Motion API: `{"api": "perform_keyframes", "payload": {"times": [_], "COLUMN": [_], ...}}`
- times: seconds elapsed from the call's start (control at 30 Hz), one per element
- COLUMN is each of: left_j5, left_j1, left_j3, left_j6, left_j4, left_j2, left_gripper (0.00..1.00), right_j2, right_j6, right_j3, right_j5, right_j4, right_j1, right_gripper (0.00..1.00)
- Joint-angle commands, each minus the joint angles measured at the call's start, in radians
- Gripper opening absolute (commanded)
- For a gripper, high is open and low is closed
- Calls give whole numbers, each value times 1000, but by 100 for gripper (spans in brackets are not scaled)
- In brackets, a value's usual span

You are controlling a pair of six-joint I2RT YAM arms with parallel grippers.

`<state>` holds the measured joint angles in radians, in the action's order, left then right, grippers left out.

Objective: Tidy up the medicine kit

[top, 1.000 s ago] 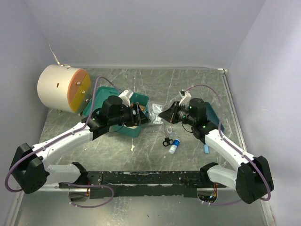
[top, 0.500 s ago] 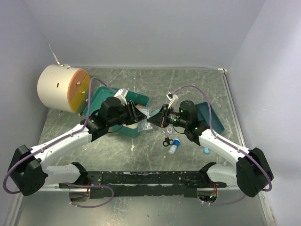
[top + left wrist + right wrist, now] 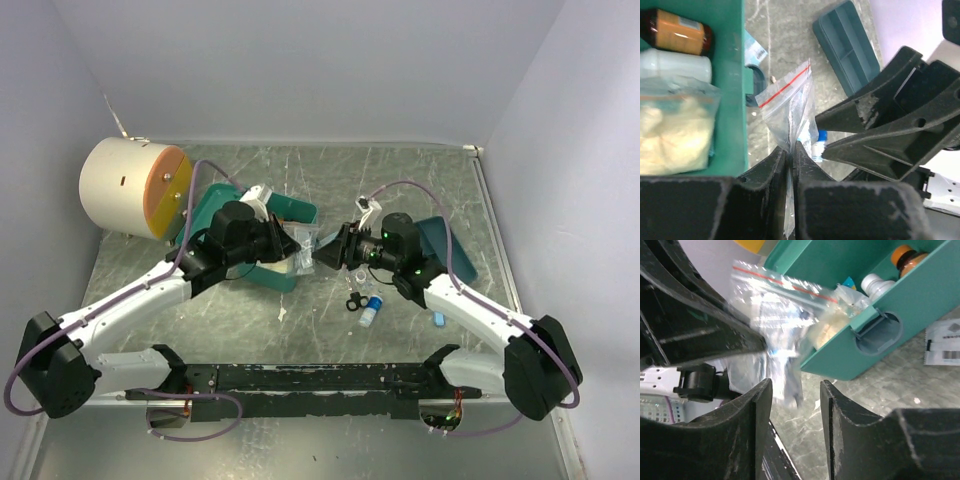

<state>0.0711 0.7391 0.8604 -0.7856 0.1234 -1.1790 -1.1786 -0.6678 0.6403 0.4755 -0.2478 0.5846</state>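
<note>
from above, the medicine kit (image 3: 272, 277) sits open on the surface (image 3: 300, 170), left of centre, just to the right of the cream cylinder (image 3: 130, 188). my left gripper (image 3: 298, 247) hangs by the kit's right end and my right gripper (image 3: 322, 257) faces it, tips almost meeting. loose things lie near my right arm: a blue-capped bottle (image 3: 370, 311), a small black piece beside it, and the divided tray (image 3: 452, 243) further right.

from my left wrist, that gripper is pinched tight on the middle of a clear zip bag (image 3: 787, 107) with a red seal, held up just outside the kit's wall. inside the kit i see a brown bottle (image 3: 677, 32), a white bottle (image 3: 675, 67) and a bag of pale wadding (image 3: 672, 125), already lying side by side. my right gripper's dark fingers reach in from the right, close to the bag.

from my right wrist, the jaws stand apart with nothing clamped; the zip bag is blurred just beyond them, in front of the kit. a paper sachet (image 3: 945, 342) lies on the surface on the near side of the kit, at the right.

i judge the job about halfway: three items packed, this bag in mid-handover or being steadied, and the bottle, black piece, sachet and perhaps the tray to go in, then the lid to close.
</note>
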Motion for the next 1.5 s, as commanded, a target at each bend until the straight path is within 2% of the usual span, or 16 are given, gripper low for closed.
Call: {"api": "perform_keyframes", "payload": {"times": [0.0,0.13,0.27,0.6,0.9,1.03,1.17,1.23,1.47], "left_j5": [16,47,81,113,130,129,81,37,-115], "left_j1": [-54,-111,-133,-149,-171,-171,-171,-170,-171], "left_j3": [120,240,320,384,392,385,396,411,452], "left_j6": [188,337,449,505,520,548,546,544,540], "left_j4": [149,348,457,463,469,489,516,537,588], "left_j2": [14,-34,-114,-328,-424,-433,-438,-443,-436], "left_gripper": [17,17,18,18,19,31,45,49,44], "right_j2": [74,112,119,103,86,88,81,78,80], "right_j6": [31,39,45,21,1,-3,-6,-6,-12], "right_j3": [43,48,46,38,29,21,21,22,12], "right_j5": [-100,-163,-190,-188,-167,-169,-166,-165,-174], "right_j4": [90,148,178,170,152,147,145,144,142], "right_j1": [4,1,1,1,1,1,1,1,1], "right_gripper": [46,48,48,48,48,48,48,48,48]}}
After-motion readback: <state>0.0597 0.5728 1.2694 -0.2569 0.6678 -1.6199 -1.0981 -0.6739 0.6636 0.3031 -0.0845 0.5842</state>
